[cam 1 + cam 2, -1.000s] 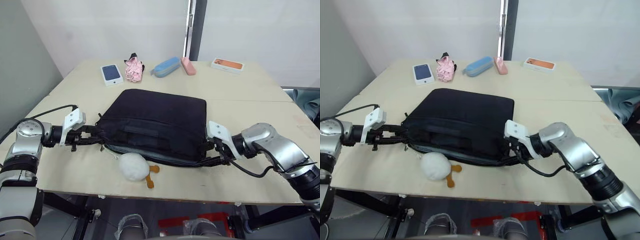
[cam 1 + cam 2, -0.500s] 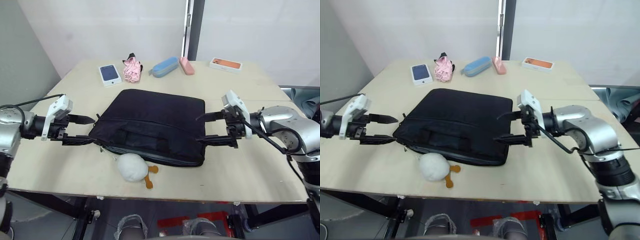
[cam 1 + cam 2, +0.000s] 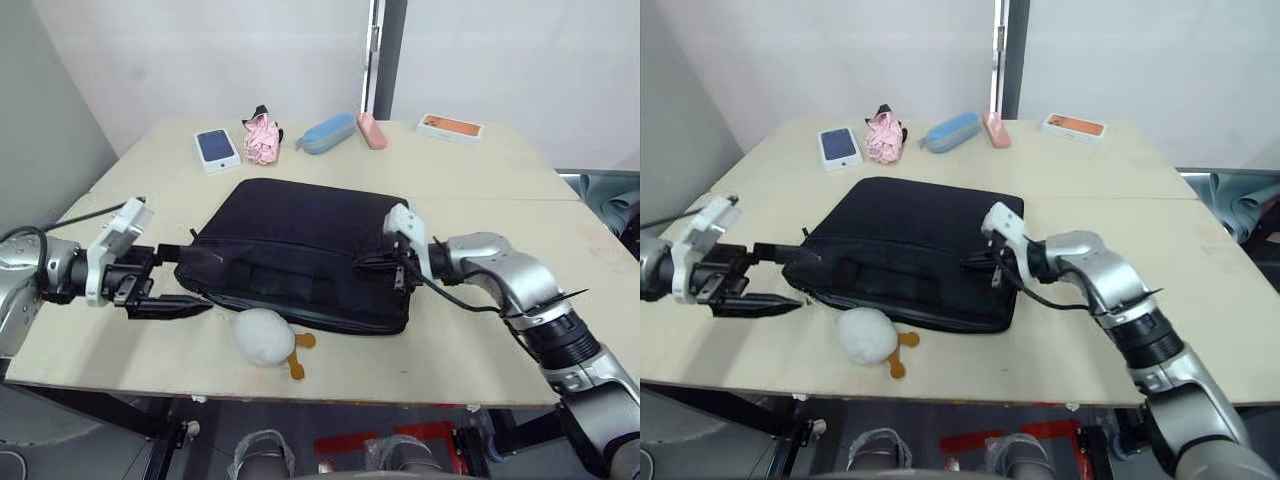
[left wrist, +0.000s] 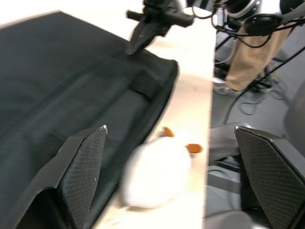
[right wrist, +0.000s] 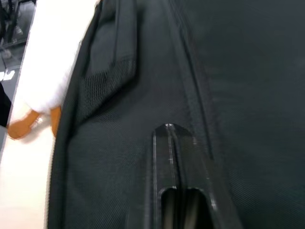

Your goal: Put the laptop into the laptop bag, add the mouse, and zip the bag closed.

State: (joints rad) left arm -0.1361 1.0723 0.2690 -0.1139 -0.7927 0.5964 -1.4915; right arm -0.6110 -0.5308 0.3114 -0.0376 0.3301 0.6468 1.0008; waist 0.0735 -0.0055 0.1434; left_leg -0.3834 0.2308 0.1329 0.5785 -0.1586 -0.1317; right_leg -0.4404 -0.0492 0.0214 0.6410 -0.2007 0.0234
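Observation:
The black laptop bag lies flat in the middle of the table, its white plush duck charm at the front edge. My left gripper is open at the bag's left end, one finger by the corner and the other above the table in front. In the left wrist view the bag and the duck lie between the spread fingers. My right gripper is shut, tips over the bag's right part beside the zipper seam, with nothing visibly held. The laptop and the mouse are out of view.
Along the table's far side lie a white phone box, a pink cloth, a blue case, a pink case and another phone box. The table's front edge runs just in front of the duck.
My right gripper has swung in from beside the bag's right edge onto the bag and shut. My left gripper has opened wider and risen near the bag's front left corner.

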